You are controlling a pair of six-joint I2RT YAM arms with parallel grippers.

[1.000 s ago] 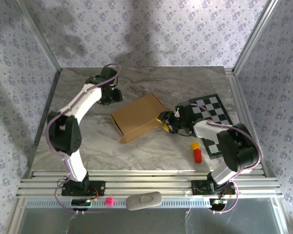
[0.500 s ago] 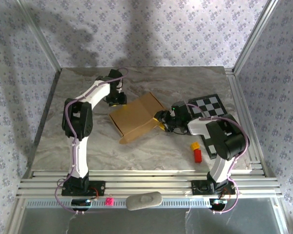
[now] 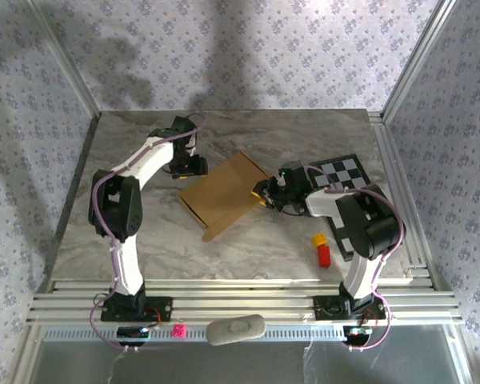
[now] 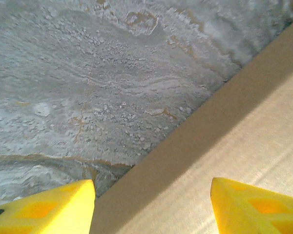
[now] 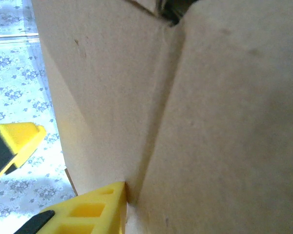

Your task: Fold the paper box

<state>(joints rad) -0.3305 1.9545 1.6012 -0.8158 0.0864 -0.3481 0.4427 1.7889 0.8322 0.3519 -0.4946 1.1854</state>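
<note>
The cardboard box (image 3: 220, 194) lies slantwise in the middle of the counter (image 3: 144, 232), between the two arms and just left of the checkered board (image 3: 346, 178). The left tool (image 3: 194, 166) hovers at the box's far left edge. In its wrist view the two yellow fingers (image 4: 44, 207) stand wide apart, one over bare counter and one over cardboard, with nothing gripped between them. The right tool (image 3: 264, 194) is hard against the box's right end. Its wrist view shows a cardboard panel and a crease close up, one finger (image 5: 88, 214) touching the panel's lower corner and the other off to the side. The jaws there look fairly narrow, but it cannot be told whether they pinch cardboard or only push at it.

The step in hand appears to be working the right-end flap along its crease, with the left arm placed to brace the box. The next move probably calls for the left tool to come toward the front, to the box's left end, so the box cannot slide (the stone top looks slick), while the right arm stays in place at the right end without crushing it.

Counted: one box, two tools, one checkered board, one red block (image 3: 323, 255) and one yellow block (image 3: 319, 239) near it
</note>
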